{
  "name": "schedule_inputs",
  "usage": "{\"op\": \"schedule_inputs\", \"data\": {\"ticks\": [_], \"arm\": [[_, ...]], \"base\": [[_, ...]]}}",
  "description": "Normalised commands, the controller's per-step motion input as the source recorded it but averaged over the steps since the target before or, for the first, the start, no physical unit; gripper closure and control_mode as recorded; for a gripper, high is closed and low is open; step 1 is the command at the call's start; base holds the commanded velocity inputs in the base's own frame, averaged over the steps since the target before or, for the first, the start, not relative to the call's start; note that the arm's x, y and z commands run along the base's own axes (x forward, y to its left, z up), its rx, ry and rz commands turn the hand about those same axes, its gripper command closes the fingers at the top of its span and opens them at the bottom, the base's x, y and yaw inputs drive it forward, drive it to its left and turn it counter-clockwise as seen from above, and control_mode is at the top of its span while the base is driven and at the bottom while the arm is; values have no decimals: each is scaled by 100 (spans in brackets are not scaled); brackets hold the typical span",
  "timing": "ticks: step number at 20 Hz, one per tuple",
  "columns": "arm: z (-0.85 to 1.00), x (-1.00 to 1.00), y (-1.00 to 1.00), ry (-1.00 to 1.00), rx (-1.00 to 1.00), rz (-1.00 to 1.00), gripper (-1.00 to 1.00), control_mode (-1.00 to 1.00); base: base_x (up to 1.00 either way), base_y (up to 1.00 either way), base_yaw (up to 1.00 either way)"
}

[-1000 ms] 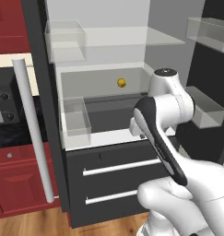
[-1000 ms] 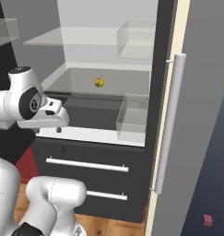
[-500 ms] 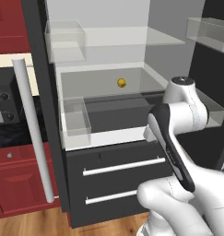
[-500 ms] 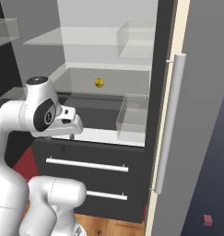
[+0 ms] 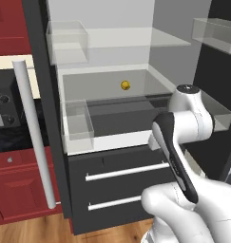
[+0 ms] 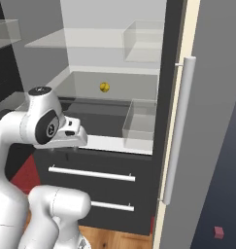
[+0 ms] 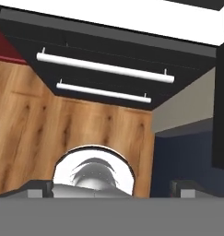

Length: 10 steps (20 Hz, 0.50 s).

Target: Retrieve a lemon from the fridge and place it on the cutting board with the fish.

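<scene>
Item count: one lemon (image 5: 125, 85) on the fridge (image 5: 112, 42) shelf; two drawers (image 5: 121, 175) with one bar handle (image 5: 128, 171) each; two long door handles (image 5: 35, 137); one arm (image 5: 183, 156).

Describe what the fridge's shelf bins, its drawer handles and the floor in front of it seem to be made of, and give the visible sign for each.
Shelf bins: probably clear plastic or glass; the fridge's pale interior shows straight through their walls.
Drawer handles: smooth white bars, perhaps painted metal or plastic; the even matt colour leaves it open.
Floor: wood or wood-look planks, with warm brown grain and darker knots.
</scene>
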Motion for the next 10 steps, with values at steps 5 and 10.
{"op": "schedule_inputs", "data": {"ticks": [5, 10], "arm": [[-25, -19, -3, 2, 7, -22, -100, -100], [0, -8, 0, 8, 14, -28, -100, -100]], "base": [[0, 0, 0], [0, 0, 0]]}}
